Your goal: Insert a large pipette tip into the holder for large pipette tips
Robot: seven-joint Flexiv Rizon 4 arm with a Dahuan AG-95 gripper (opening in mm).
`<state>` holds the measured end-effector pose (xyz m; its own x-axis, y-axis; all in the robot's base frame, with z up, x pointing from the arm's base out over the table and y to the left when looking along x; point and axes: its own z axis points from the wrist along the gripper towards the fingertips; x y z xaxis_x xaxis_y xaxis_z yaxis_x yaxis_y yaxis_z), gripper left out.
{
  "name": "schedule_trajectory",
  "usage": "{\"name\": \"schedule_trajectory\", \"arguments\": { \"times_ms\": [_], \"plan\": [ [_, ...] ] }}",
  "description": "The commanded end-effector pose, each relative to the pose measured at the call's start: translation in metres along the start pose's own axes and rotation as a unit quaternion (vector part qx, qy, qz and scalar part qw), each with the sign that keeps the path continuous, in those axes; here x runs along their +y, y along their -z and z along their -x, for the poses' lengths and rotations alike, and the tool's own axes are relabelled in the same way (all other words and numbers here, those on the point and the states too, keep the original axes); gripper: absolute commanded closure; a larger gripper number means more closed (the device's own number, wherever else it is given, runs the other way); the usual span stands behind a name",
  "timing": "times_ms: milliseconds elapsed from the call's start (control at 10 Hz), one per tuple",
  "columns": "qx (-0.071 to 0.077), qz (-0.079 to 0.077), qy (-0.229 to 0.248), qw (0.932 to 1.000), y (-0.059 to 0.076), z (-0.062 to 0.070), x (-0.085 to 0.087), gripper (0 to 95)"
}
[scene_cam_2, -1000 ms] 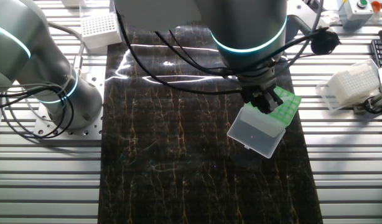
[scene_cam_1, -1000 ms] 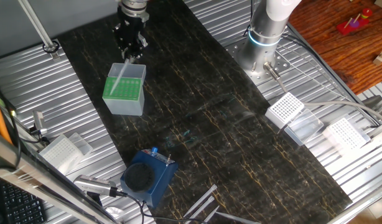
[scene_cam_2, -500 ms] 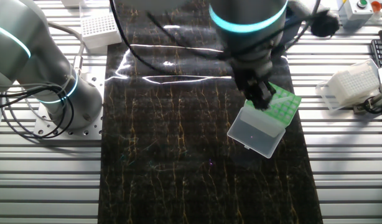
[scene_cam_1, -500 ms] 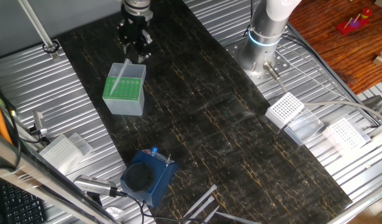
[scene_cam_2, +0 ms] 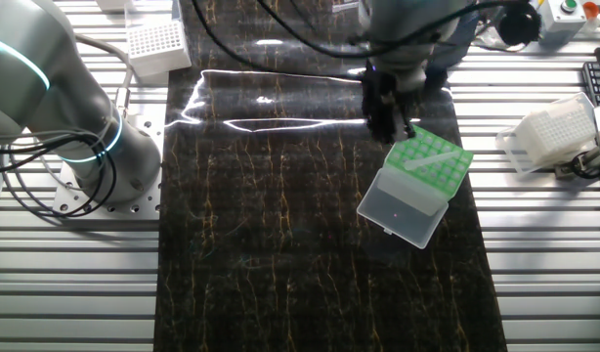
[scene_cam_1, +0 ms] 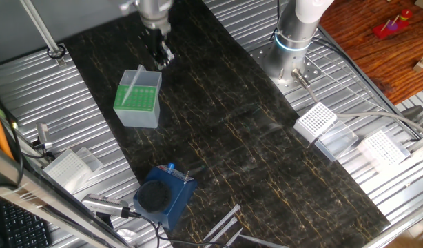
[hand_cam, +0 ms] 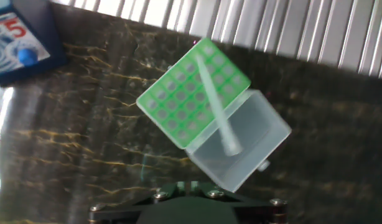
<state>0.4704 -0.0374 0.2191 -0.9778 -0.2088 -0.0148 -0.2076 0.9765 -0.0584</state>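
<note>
Above the dark mat, the gripper hung clear of the holder for large pipette tips, its fingers carrying nothing; how wide they stood could not be told, being blurred in both fixed views. The hand view showed the large pipette tip plainly: it stood in a hole of the green grid near the far edge, leaning over the grid with its wide end out past the near edge. That view also caught a corner of the dark blue block, hidden in the other fixed view. The holder sat just beside and below the gripper.
</note>
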Motion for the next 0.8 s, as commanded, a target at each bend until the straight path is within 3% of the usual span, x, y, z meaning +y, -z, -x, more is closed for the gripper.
{"name": "schedule_trajectory", "arguments": {
  "times_ms": [100, 800],
  "plan": [
    [0.011, -0.002, -0.055, 0.9984, -0.0164, 0.0000, 0.0305, 95.0],
    [0.019, -0.001, -0.055, 0.9983, -0.0168, -0.0046, 0.0375, 95.0]
  ]
}}
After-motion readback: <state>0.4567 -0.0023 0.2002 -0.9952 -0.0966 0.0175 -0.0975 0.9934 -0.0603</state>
